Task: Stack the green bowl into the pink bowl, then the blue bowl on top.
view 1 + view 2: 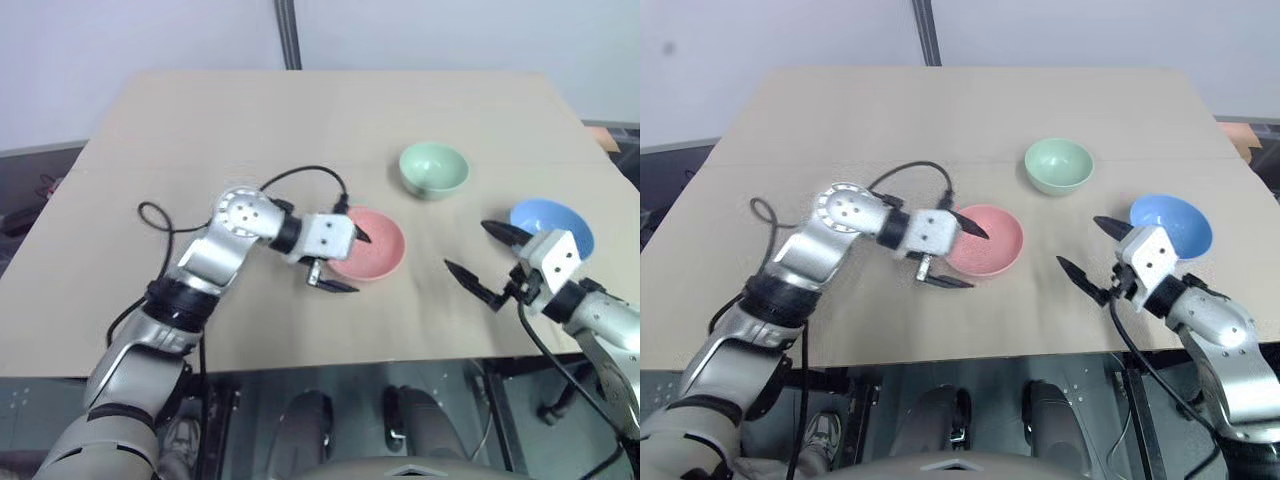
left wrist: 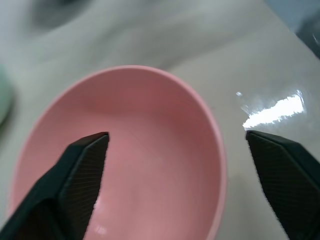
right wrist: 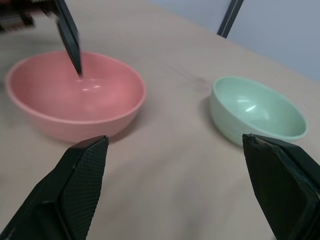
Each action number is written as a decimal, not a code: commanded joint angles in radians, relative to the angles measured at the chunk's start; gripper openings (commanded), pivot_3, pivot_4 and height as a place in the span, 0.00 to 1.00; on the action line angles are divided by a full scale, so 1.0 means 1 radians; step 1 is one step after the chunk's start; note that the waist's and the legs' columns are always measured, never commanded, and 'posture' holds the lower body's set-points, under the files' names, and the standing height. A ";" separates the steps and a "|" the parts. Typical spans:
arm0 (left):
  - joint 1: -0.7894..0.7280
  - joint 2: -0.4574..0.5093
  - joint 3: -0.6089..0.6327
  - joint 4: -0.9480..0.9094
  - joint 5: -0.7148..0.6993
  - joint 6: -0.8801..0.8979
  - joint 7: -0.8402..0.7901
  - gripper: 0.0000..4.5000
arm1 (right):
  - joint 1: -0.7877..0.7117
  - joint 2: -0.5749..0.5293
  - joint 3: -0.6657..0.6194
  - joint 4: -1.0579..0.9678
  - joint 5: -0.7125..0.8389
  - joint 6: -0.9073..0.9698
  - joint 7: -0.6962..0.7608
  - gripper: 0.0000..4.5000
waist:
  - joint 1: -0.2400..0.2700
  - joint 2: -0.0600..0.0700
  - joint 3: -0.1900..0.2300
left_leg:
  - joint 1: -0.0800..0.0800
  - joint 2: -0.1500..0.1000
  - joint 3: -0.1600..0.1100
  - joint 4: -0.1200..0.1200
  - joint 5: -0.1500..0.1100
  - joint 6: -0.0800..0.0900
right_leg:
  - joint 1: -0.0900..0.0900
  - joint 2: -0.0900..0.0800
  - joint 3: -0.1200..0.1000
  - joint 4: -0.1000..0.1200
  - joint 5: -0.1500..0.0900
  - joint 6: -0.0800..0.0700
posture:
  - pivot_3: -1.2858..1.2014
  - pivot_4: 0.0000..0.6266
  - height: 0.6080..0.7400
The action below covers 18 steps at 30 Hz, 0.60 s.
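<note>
Straddling the near rim of the pink bowl (image 1: 368, 245), the left gripper (image 1: 348, 260) was seen spread wide, one black finger hanging over the bowl's hollow and the other outside the rim, above the table (image 1: 200, 130). Nothing was held between them, and contact with the bowl could not be made out. The right gripper (image 1: 487, 262) was likewise found wide apart and empty, poised above bare tabletop between the pink bowl and the blue bowl (image 1: 553, 222), its fingers pointed toward the pink one.

Three bowls were counted, one of each colour, all upright and none stacked. The pink bowl was set near the table's middle. The green bowl (image 1: 434, 168) was placed beyond it and toward the robot's right, clearly apart from it. The blue bowl was positioned furthest right, just beside the right wrist. Two grippers were counted, one per arm.
</note>
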<state>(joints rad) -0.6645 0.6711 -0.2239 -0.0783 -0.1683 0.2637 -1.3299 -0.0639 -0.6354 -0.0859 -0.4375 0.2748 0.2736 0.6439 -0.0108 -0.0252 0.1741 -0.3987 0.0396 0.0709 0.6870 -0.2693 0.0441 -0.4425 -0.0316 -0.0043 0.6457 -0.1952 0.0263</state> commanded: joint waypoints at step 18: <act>0.589 0.062 0.630 -0.389 -0.486 0.219 0.258 1.00 | -0.846 0.132 0.334 1.179 -0.377 -0.416 0.180 0.88 | 0.000 0.000 0.000 | -0.002 0.000 0.000 -0.003 0.001 -0.002 | -0.001 -0.004 0.000 -0.002 0.003 -0.005 | 0.52 0.24 1.00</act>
<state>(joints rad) -0.0855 0.7316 0.3739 -0.4072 -0.6331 0.5094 -1.0950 -0.8750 -0.4989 0.2487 0.7002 -0.0841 -0.0903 0.8030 -0.0104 -0.0253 0.1743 -0.4005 0.0398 0.0716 0.6843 -0.2684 0.0423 -0.4432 -0.0353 -0.0045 0.6433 -0.1925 0.0218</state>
